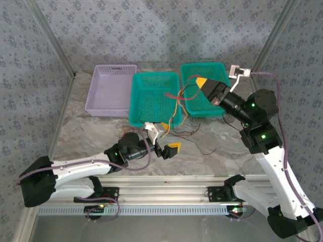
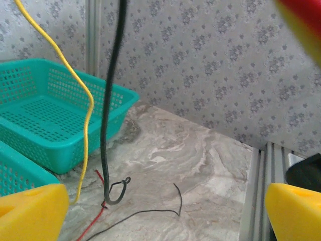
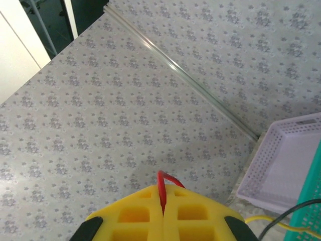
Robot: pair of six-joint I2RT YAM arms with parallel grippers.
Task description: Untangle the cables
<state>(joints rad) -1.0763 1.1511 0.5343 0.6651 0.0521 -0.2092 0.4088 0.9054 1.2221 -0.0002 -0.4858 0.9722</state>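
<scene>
Right wrist shows the right gripper (image 3: 163, 203) clamped on the red cable (image 3: 161, 182), the cables (image 1: 177, 107) hoisted mid-separation; next, the wide-spread left gripper (image 2: 160, 216) should pinch the dangling black cable (image 2: 107, 125).

Thin red, yellow and black cables (image 1: 175, 112) hang tangled, ends trailing on the table (image 1: 101, 136).

Locate the marble-patterned table (image 1: 96, 138). Three perforated baskets rest directly on it along the far edge:

- a lilac basket (image 1: 108, 93) at 11 o'clock
- a teal basket (image 1: 149, 98) at 12 o'clock, just beside the lilac one
- a second teal basket (image 1: 202, 64) at 1 o'clock

Note that loose black and red ends of the cables (image 2: 150, 211) lie on the bare marble near the centre, toward 4 o'clock.
</scene>
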